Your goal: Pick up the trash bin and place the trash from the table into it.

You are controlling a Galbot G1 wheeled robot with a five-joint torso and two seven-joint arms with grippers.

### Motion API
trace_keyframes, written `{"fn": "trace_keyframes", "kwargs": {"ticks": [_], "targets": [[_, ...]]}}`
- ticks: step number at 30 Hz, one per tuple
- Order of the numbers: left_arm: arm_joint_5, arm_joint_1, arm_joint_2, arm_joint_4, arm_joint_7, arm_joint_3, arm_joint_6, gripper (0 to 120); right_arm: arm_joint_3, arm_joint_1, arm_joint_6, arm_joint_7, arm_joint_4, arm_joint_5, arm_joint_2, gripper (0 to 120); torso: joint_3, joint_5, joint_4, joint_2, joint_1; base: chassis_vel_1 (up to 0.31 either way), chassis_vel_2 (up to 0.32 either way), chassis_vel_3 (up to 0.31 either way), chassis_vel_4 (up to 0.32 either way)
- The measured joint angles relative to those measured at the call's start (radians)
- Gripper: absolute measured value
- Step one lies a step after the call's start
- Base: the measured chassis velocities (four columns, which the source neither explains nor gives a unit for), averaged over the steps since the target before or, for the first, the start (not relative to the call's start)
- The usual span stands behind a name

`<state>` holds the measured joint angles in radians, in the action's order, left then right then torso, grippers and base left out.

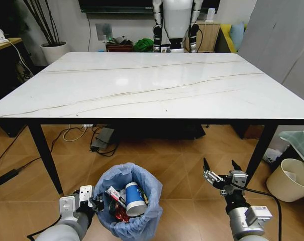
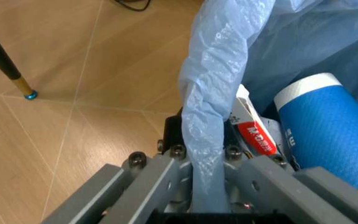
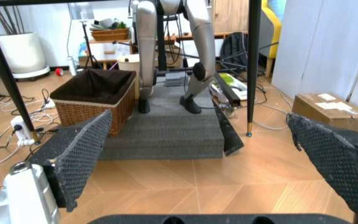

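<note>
Trash bin (image 1: 127,206) — light, its bag soft and slippery — is standing on the floor, its bag rim in the clamping left claw (image 2: 207,163); right claw (image 1: 223,173) is gaping empty.

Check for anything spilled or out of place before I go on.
Nothing spilled. The trash sits inside the bin on the floor: blue cup and wrappers. The left gripper pinches the bag rim; the right gripper hangs open beside it.

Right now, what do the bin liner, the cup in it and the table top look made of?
Bin liner: thin light-blue plastic film, crinkled and translucent, pinched by the left gripper.
Cup: likely paper, matte textured blue wall, white rim.
Table top: marble-look slab, glossy white with thin dark veins; real stone or laminate unclear.
</note>
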<state>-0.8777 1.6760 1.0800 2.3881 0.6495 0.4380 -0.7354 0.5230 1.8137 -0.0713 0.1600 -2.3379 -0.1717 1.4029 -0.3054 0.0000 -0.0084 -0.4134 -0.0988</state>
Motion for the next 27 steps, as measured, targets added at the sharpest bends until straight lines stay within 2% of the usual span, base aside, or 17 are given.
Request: {"fn": "trace_keyframes", "kwargs": {"ticks": [27], "targets": [[0.018,0.019,0.005,0.006,-0.003,0.0,0.0,0,-0.008,0.011,0.002,0.001,0.0,0.011,0.007,100,0.073,0.0,0.0,0.11,0.037,0.0,0.0,0.0,0.0]]}}
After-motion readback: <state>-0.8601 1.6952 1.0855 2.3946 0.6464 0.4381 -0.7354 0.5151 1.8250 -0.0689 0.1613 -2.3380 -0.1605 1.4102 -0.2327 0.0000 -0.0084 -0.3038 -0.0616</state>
